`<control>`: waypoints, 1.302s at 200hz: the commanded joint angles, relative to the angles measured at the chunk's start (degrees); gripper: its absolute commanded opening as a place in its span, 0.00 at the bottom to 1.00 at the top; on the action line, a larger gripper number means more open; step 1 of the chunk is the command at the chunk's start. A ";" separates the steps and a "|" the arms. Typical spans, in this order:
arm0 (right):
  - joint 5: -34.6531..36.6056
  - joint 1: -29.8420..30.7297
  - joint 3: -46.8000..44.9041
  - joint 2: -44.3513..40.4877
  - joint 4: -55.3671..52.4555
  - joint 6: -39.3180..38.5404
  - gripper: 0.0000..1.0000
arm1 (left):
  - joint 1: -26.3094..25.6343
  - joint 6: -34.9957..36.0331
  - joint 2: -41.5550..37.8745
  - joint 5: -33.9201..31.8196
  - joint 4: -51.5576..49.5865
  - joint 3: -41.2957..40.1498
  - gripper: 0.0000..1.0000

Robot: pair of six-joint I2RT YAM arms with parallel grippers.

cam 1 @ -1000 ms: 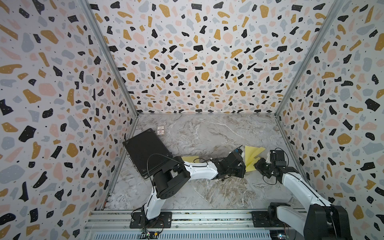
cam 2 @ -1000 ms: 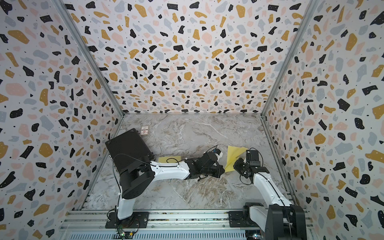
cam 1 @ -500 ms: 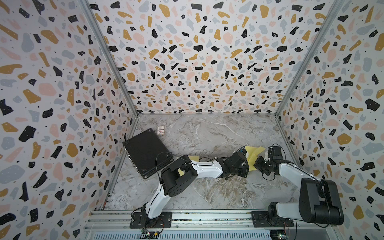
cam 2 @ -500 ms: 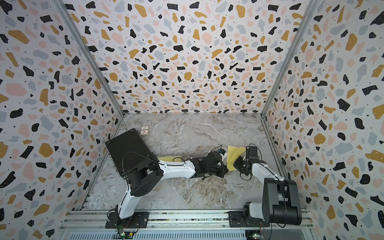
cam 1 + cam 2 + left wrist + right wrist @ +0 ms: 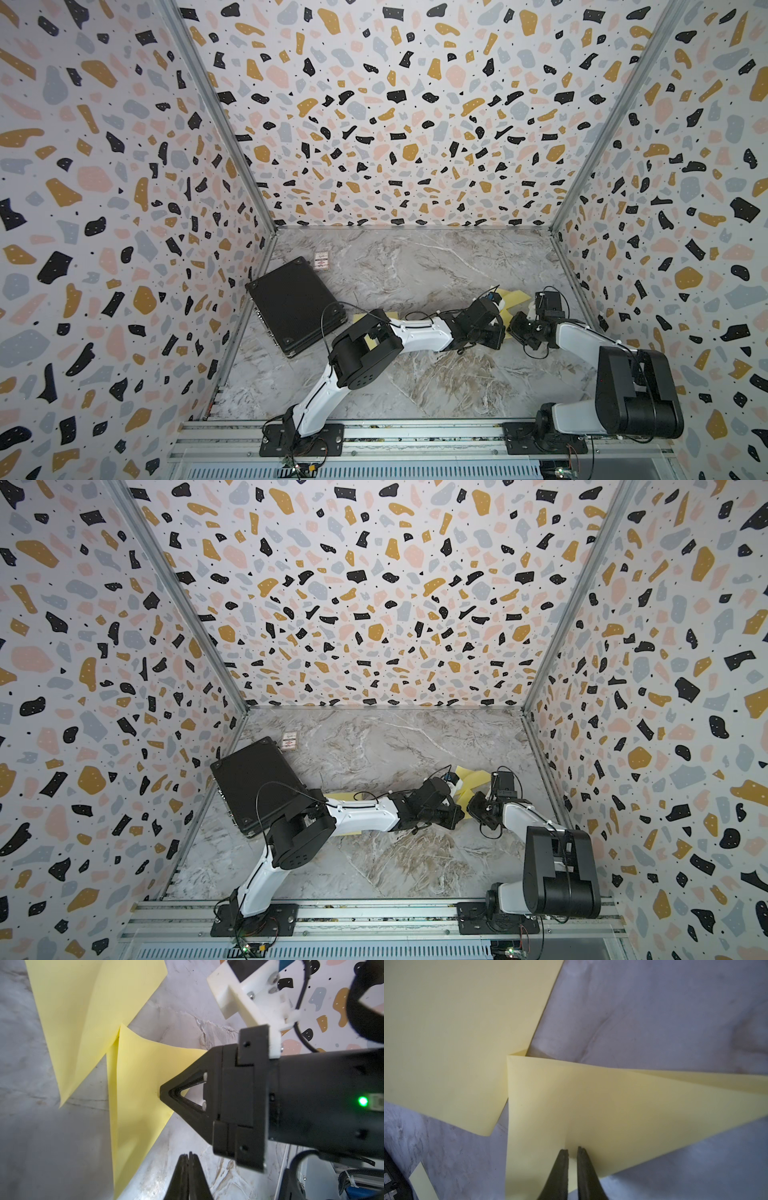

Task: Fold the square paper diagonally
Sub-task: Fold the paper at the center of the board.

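Item: square paper, yellow, on marble tabletop toward the right wall, between both arms.
Condition: partly folded; 1 flap doubled over, a second panel flat beside it. Crease apparently loose; corner alignment not verifiable from these angles.
Right end effector: tips narrowly apart, pressed on the upper flap; pinching or merely pressing, cannot tell.
Left end effector: tips together, empty, just beside the paper's edge.
Outstanding: flatten and sharpen the diagonal crease.

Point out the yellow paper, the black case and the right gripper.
yellow paper (image 5: 135, 1076): left wrist view, middle of the raised flap.
black case (image 5: 293, 305): a top view, middle of its lid.
right gripper (image 5: 572, 1154): right wrist view, between fingertips.
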 commanded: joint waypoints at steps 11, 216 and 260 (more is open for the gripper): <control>2.28 -0.15 -0.51 -2.82 -2.94 -2.16 0.17 | 0.97 0.64 2.41 -0.19 -0.20 2.63 0.08; 0.89 -0.16 -1.48 0.72 -1.38 -3.49 0.15 | 1.20 -0.29 3.83 -1.34 -5.80 -0.70 0.00; 0.73 -0.13 -1.40 -0.20 -1.58 -3.24 0.15 | 1.28 -1.30 2.23 0.57 -4.62 -0.93 0.00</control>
